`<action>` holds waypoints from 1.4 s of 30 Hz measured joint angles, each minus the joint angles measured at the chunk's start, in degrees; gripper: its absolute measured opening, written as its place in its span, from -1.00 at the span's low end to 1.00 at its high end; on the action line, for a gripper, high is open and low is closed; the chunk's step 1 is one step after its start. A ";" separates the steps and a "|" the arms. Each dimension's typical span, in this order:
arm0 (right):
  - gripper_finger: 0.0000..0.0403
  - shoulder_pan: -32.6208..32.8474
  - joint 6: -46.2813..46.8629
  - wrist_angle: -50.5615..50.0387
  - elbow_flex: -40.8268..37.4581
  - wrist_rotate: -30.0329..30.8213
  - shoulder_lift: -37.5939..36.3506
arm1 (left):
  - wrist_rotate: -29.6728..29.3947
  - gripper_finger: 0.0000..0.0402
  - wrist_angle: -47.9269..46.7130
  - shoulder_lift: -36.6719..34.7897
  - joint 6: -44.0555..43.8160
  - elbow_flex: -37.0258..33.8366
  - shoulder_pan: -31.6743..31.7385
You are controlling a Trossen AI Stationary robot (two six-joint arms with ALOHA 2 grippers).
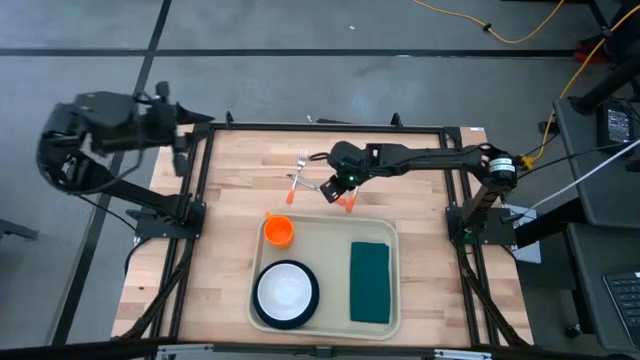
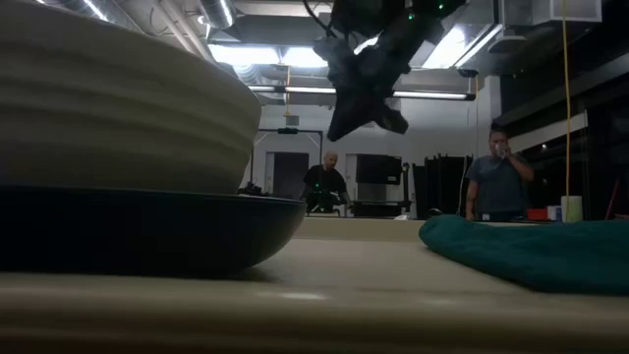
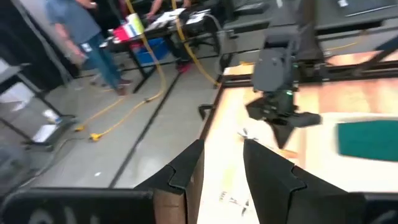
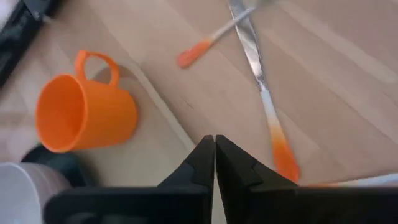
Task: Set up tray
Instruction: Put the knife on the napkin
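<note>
The cream tray lies at the table's near middle. In it stand an orange cup, a white bowl on a dark plate and a folded green napkin. Orange-handled cutlery lies on the wood just beyond the tray: a knife, a fork and a third piece. My right gripper hovers shut above the table next to the knife, near the tray's far rim, and holds nothing. My left gripper is moving, open, off the table's far-left corner.
Bare wood surrounds the cutlery between the tray's far rim and the table's far edge. A black frame borders the table. People stand in the room behind, and yellow cables lie on the floor.
</note>
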 joint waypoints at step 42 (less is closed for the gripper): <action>0.09 -4.37 -32.22 -23.08 31.50 -0.20 34.28 | 17.03 -0.50 14.69 8.74 6.49 -4.94 24.81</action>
